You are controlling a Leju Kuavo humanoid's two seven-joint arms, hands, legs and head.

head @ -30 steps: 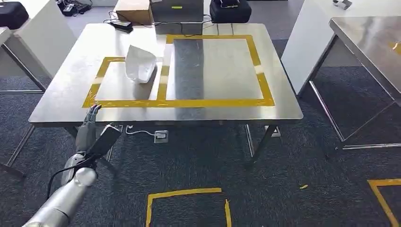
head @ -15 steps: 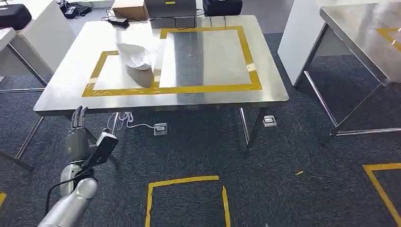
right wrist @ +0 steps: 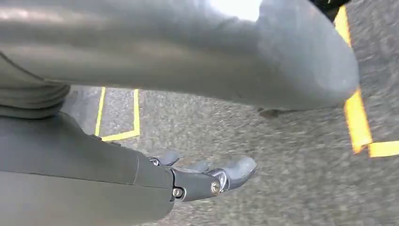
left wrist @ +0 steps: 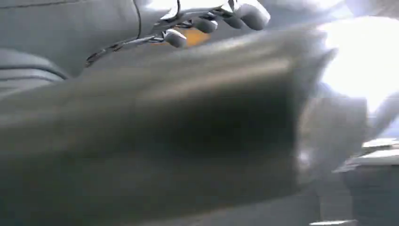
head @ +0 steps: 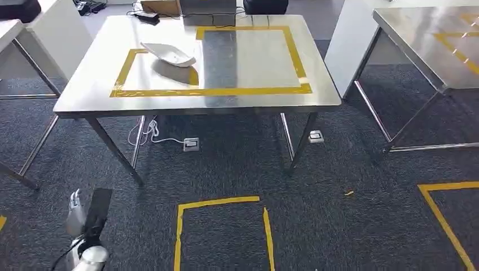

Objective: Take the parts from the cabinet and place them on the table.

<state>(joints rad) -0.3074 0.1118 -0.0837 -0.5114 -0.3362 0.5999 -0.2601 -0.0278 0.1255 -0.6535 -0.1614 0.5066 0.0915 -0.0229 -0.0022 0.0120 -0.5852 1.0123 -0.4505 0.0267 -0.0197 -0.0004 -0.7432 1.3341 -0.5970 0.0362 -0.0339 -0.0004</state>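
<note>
A white moulded part (head: 169,55) lies on the steel table (head: 226,101), inside the smaller yellow-taped rectangle at its left. My left hand (head: 77,208) hangs low over the carpet, well in front of the table and apart from it. In the left wrist view the left hand (left wrist: 188,117) is a blur, with its fingers (left wrist: 235,16) spread and nothing in them. My right hand (right wrist: 188,181) hangs over the grey carpet, its fingers loosely extended and holding nothing.
A second steel table (head: 429,45) stands at the right, beside a white cabinet side (head: 350,39). A yellow tape square (head: 220,201) marks the carpet in front of me. A floor socket (head: 191,144) and cables lie under the table. Boxes (head: 161,5) sit behind it.
The whole view has shifted, so the camera has moved and the table looks farther off. My left arm has dropped from the table edge towards the floor. The white part lies flatter.
</note>
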